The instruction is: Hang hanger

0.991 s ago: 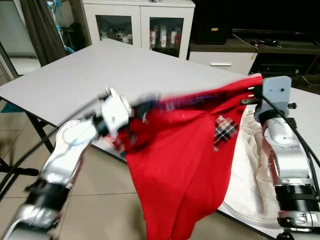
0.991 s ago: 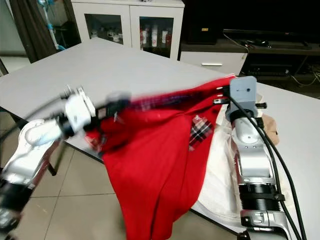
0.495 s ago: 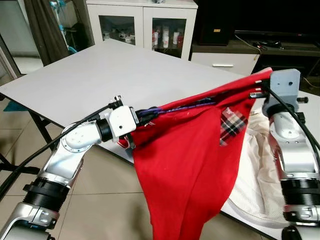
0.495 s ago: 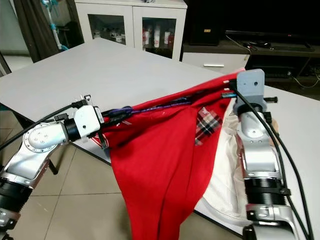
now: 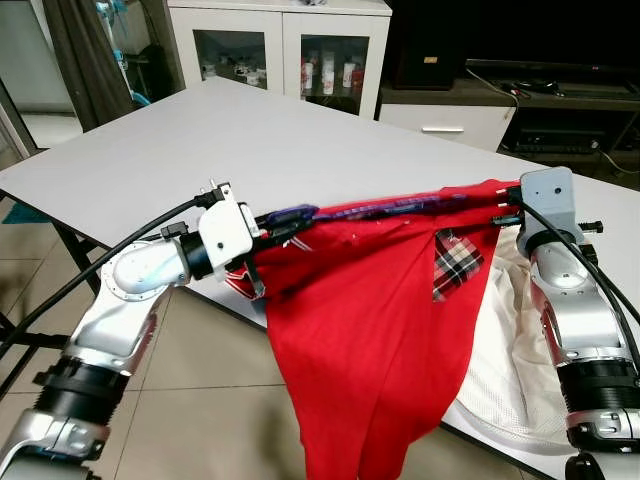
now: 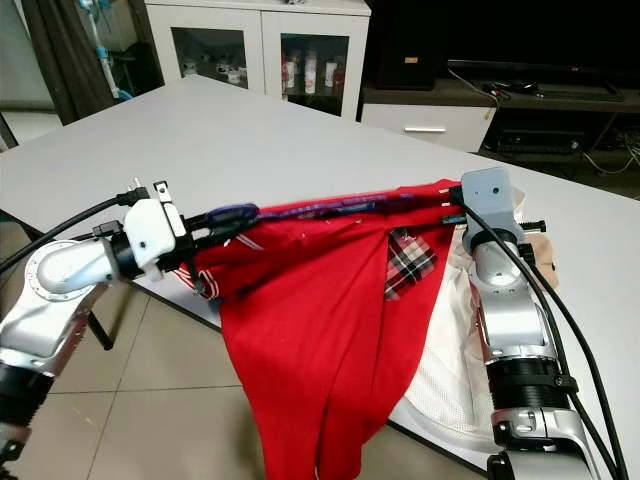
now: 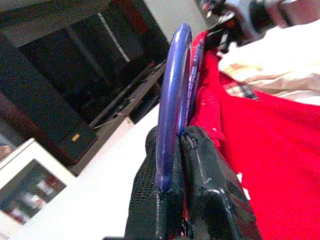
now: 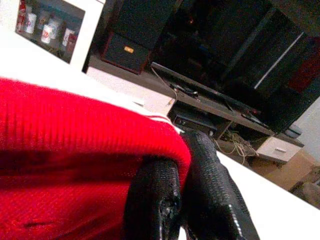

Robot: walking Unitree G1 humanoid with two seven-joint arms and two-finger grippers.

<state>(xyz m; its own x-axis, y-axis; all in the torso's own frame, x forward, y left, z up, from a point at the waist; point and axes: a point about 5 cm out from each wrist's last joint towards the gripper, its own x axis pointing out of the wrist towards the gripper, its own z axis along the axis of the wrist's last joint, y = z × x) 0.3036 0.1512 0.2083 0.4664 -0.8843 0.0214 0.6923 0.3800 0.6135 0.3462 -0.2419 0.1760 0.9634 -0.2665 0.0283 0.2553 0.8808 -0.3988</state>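
Observation:
A red shirt [image 5: 370,340] with a plaid inner patch [image 5: 456,264] hangs over the table's front edge, stretched between my two grippers. A blue-purple hanger [image 5: 300,213] runs along the shirt's top edge. My left gripper [image 5: 268,232] is shut on the hanger's end, seen close in the left wrist view with the hanger [image 7: 172,100] pinched between its fingers [image 7: 210,185]. My right gripper [image 5: 497,205] is shut on the shirt's other shoulder, where red fabric [image 8: 75,125] folds over its fingers [image 8: 205,170].
A large grey table [image 5: 230,140] spans the scene. White cloth [image 5: 510,370] lies on it under my right arm. A white glass-door cabinet [image 5: 280,50] and a dark TV stand [image 5: 540,90] stand behind. Tiled floor [image 5: 190,400] lies below the front edge.
My right gripper has dropped a little from half a second ago, lowering the shirt's top edge. The left arm, blurred a second ago, now holds steady.

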